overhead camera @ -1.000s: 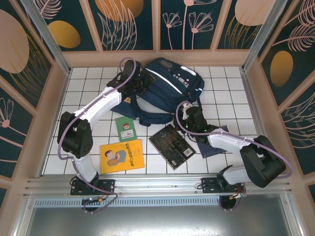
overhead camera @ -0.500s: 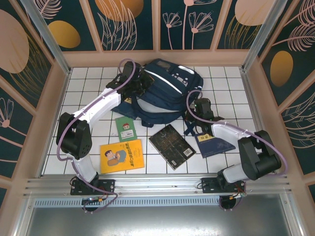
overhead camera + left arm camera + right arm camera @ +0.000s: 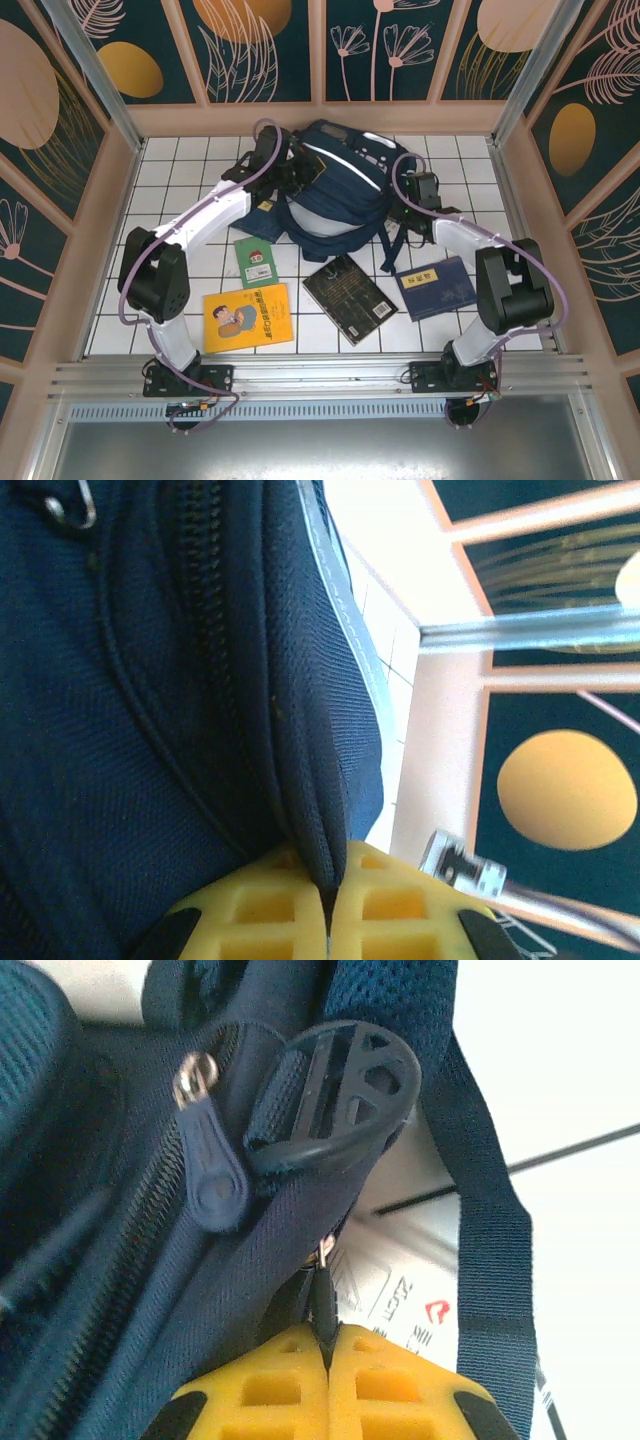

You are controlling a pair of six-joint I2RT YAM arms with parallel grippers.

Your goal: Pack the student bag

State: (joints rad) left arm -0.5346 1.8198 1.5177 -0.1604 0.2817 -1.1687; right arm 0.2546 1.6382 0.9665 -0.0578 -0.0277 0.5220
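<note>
My left fingers [image 3: 262, 908] pinch a fold of the student bag [image 3: 335, 195]; my right fingers [image 3: 262, 1385] pinch its thin dark tab [image 3: 322, 1305].

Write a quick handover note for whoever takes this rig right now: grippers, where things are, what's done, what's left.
Left gripper: shut, pinching a fold of the navy-blue fabric backpack beside a zip.
Right gripper: shut on the backpack's edge below a black plastic buckle.
The backpack lies at the far side of the white tiled table.
The yellow book, small green book, black book and dark-blue book lie outside it.
Done: both grips on.
To do: open the backpack, load the books.
</note>
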